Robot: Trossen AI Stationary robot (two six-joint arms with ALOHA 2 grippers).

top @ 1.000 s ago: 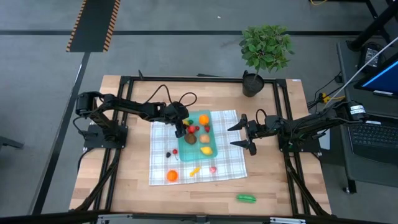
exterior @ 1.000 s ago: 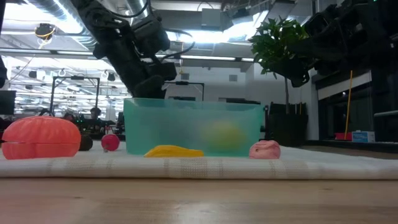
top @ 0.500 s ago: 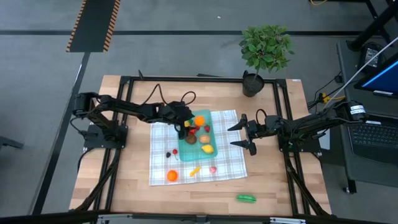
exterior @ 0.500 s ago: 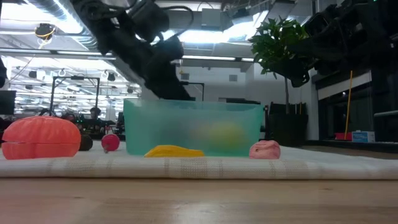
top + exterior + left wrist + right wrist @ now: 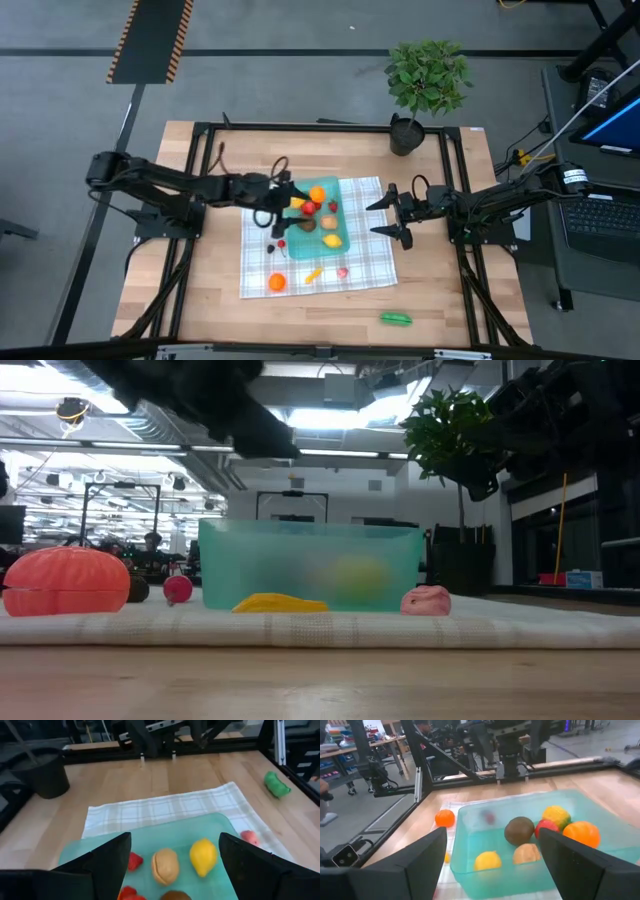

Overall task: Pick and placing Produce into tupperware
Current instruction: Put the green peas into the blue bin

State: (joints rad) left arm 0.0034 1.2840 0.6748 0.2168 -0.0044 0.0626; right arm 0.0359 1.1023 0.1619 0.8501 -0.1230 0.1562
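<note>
Withdrawn left hand (image 5: 283, 204) hides the tupperware's (image 5: 341, 240) near rim.

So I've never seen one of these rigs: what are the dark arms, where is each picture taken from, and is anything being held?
These are two robot arms at a wooden table, each ending in a two-finger gripper. One picture looks straight down, one looks level across the table top, and one comes from each wrist, with that arm's own dark fingers at the bottom edge.

On the checked cloth stands the teal tupperware, with several toy fruits already in it. More produce lies outside: an orange piece on the cloth and a green one on the bare wood. A potted plant stands at the far edge.

The left gripper is at the tupperware's left side; the right gripper waits off the cloth's right edge. Both are open and hold nothing.
</note>
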